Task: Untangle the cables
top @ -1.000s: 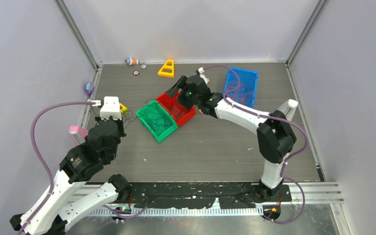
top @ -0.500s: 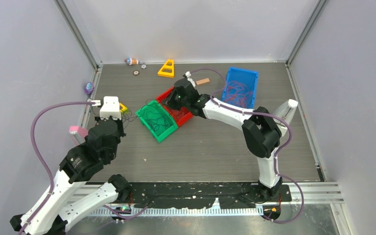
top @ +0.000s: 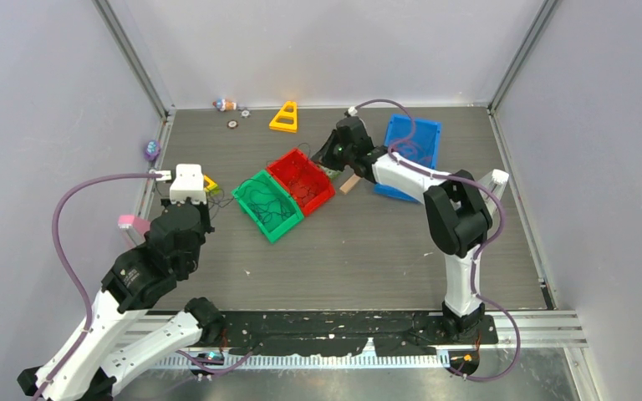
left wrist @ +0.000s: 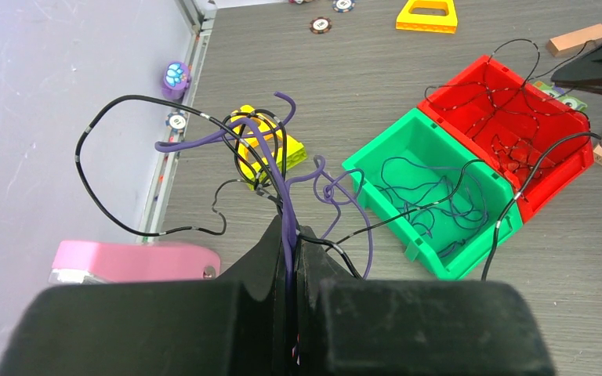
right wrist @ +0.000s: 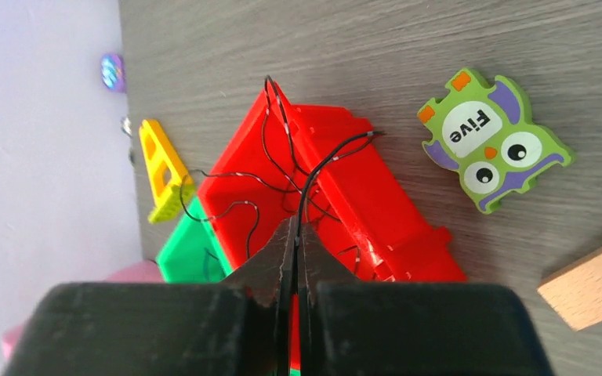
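My left gripper (left wrist: pixel 292 235) is shut on a bundle of cables: thick purple strands (left wrist: pixel 282 180) and thin black ones (left wrist: pixel 94 133) that loop above the table on the left. One black strand runs from it across the green bin (left wrist: pixel 392 149), which holds purple cables (left wrist: pixel 431 211). My right gripper (right wrist: pixel 294 227) is shut on a thin black cable (right wrist: pixel 313 172) at the back right of the red bin (right wrist: pixel 376 196), and more black cables (left wrist: pixel 509 117) lie in that bin. The blue bin (top: pixel 422 125) holds reddish cables (top: pixel 410 154).
A green owl puzzle piece (right wrist: pixel 490 141) and a wooden block (right wrist: pixel 596 290) lie right of the red bin. A yellow triangle (top: pixel 285 117) and small chips (left wrist: pixel 320 24) sit at the back. A yellow block (left wrist: pixel 270 145) and a pink item (left wrist: pixel 125 262) are near my left gripper.
My right gripper dipped over the red bin, shut on a black cable and drew back to the right. The left arm has not moved.
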{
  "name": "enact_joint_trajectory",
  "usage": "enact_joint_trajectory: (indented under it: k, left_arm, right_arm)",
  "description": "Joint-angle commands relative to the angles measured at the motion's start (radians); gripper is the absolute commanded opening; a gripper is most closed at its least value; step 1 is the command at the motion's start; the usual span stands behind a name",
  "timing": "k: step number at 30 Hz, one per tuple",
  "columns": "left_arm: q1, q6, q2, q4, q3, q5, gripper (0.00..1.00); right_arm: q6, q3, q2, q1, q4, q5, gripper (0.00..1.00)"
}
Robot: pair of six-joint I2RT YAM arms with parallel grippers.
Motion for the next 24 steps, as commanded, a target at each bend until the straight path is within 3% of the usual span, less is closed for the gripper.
enact_joint_trajectory:
  k: [1, 5, 13, 19, 24]
  left_arm:
    - [0.005, 0.015, 0.006, 0.032, 0.003, 0.003, 0.00]
    - [0.005, 0.013, 0.008, 0.031, 0.005, 0.005, 0.00]
    - [0.005, 0.008, 0.022, 0.030, 0.018, 0.020, 0.00]
    - [0.005, 0.003, 0.029, 0.022, 0.020, 0.035, 0.00]
    - [0.005, -0.009, 0.041, 0.010, 0.013, 0.051, 0.00]
  right_arm:
    - [-0.266, 0.055, 0.048, 0.028, -0.017, -0.120, 0.05]
    - [-0.502, 0.109, 0.069, 0.070, -0.117, -0.123, 0.06]
    - [-0.813, 0.255, 0.139, 0.187, -0.377, 0.147, 0.05]
    - [-0.888, 0.488, 0.328, 0.209, -0.571, 0.216, 0.06]
    - [-0.869, 0.504, 0.350, 0.207, -0.613, 0.203, 0.06]
